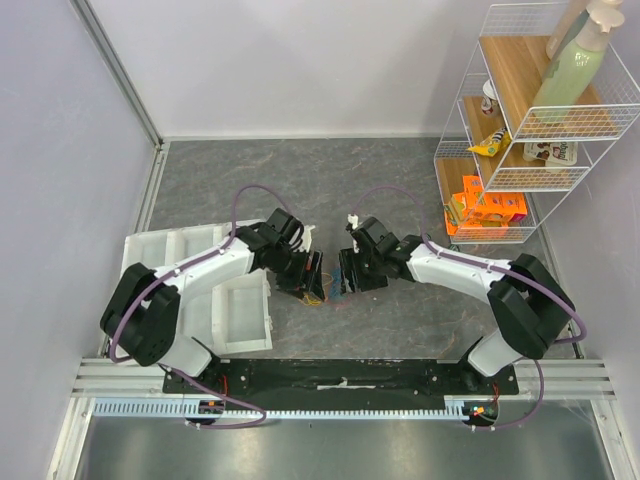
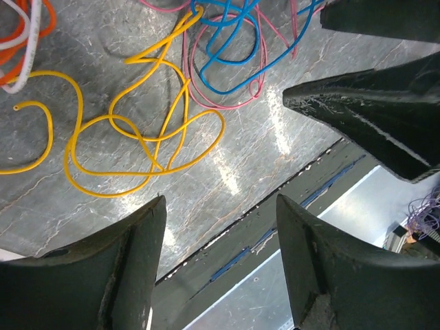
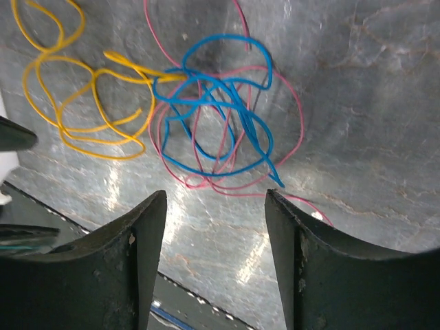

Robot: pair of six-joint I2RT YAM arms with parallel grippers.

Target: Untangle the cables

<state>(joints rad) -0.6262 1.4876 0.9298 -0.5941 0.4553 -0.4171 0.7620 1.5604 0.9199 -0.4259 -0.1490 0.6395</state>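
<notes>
Cable tangle btwn jaws (both open)

Cables on table mid-front, bin to their L, rack at rear R.

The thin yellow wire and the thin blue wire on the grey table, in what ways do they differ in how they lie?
The thin yellow wire spreads in wide, open loops; the thin blue wire is bunched in tighter, overlapping loops. The blue wire lies woven through a thin pink wire; the yellow wire meets that tangle only near one end. Both lie loose on the grey tabletop.
</notes>
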